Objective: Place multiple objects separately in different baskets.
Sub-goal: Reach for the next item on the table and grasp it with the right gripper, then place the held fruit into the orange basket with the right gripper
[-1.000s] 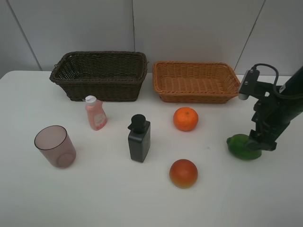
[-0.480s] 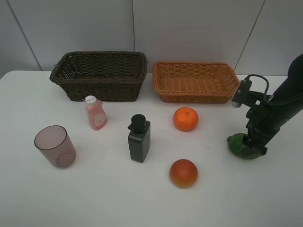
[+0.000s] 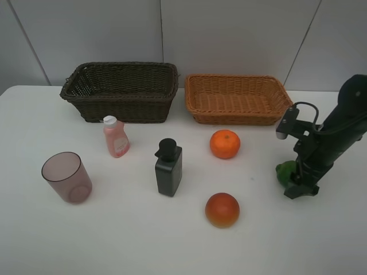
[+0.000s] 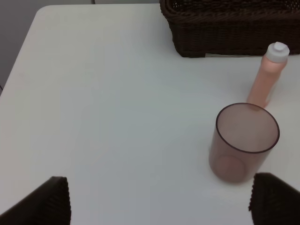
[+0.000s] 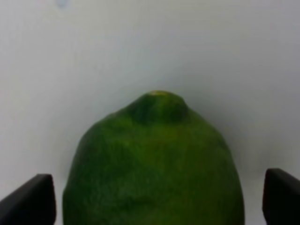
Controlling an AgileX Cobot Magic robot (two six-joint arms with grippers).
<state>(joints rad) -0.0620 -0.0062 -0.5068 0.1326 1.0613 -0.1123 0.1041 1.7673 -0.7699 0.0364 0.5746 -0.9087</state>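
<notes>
Notably, the right gripper stands with its jaws spread wide, one on either side of the green fruit, at the right edge of the overhead frame, a little below mid-height. The right wrist view shows a gap between the fruit and each dark fingertip, so nothing is gripped. The fruit rests on the white table, partly hidden behind the black arm.

The left gripper, seen only in its own wrist view, is likewise wide open and holds nothing. It is poised over the table, near the mauve cup but apart from it.

Moving left from the green fruit, the orange sits just right of centre, with the red-orange fruit below it in the frame. The grey pump bottle stands upright at centre. The pink bottle stands upright left of centre, and the cup stands mouth-up at the left.

Along the top of the frame, the dark brown basket and the tan basket stand side by side, dark at upper left, tan at upper right. All six objects lie outside them.
</notes>
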